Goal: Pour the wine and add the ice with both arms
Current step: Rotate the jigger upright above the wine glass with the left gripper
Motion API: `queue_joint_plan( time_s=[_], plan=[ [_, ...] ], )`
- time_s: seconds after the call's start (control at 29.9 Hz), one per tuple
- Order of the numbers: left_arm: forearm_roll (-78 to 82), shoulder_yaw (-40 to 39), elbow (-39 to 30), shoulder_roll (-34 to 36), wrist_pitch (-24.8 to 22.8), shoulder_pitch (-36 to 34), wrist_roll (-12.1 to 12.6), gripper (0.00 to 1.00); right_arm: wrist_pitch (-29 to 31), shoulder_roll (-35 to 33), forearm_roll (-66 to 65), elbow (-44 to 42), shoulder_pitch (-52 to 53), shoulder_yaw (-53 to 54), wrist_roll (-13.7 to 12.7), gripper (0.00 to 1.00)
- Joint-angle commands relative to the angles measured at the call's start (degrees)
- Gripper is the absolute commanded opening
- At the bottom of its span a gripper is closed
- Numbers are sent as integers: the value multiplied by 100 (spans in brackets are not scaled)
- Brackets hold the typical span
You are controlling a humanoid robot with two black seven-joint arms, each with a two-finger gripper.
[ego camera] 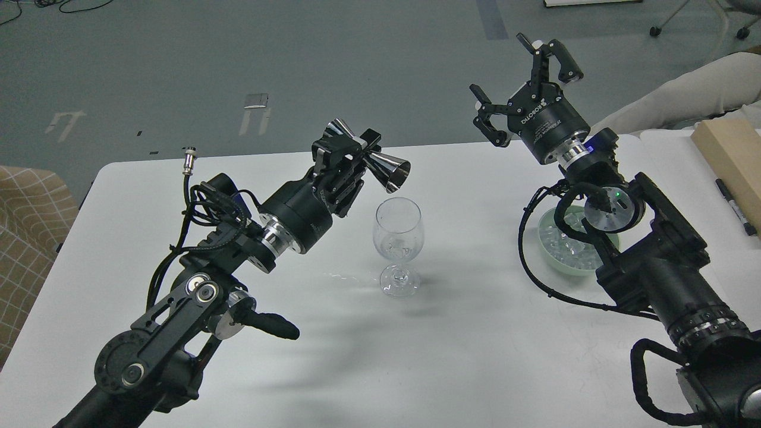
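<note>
The ice (571,246) lies heaped in a pale green bowl (612,242) on the white table (475,356), to the right of the wine glass (398,245). The right gripper (523,80) hangs well above and behind that bowl, its fingers (565,59) spread wide and holding nothing; the right arm (654,273) crosses in front of the bowl and hides part of its far and right rim. None of the ice is touched by either gripper.

The left gripper (345,157) is clenched around the waist of a shiny metal jigger (380,163), a double-cone measure. The jigger is tilted onto its side, its larger mouth facing right and slightly down, just above and to the left of the wine glass rim, not touching it. Whether any liquid is left inside the jigger cannot be told.

The wine glass stands upright on its stem between the two arms, with a small amount of clear liquid in the bottom of its bowl. A few wet glints lie on the table just left of the glass foot. Far to the right of the glass, a black marker (734,205) and a light wooden block (734,154) rest at the table's edge.
</note>
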Motion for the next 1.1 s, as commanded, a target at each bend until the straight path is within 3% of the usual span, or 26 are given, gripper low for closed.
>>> queue_joint_plan(
  time_s=[0.0,0.6,0.9,1.07],
  plan=[
    [0,-26,0,-34,9,39,-9,12,0,0,0,1,0,8,0,99],
    [-175,-70,-44,-87,9,189,53,12,0,0,0,-8,0,8,0,99],
    [-1185,-132,-26,-70,88,189,193,12,0,0,0,-8,0,0,0,99],
    [-1966,-167,-9,9,369,172,255,12,0,0,0,-8,0,0,0,99]
  ],
)
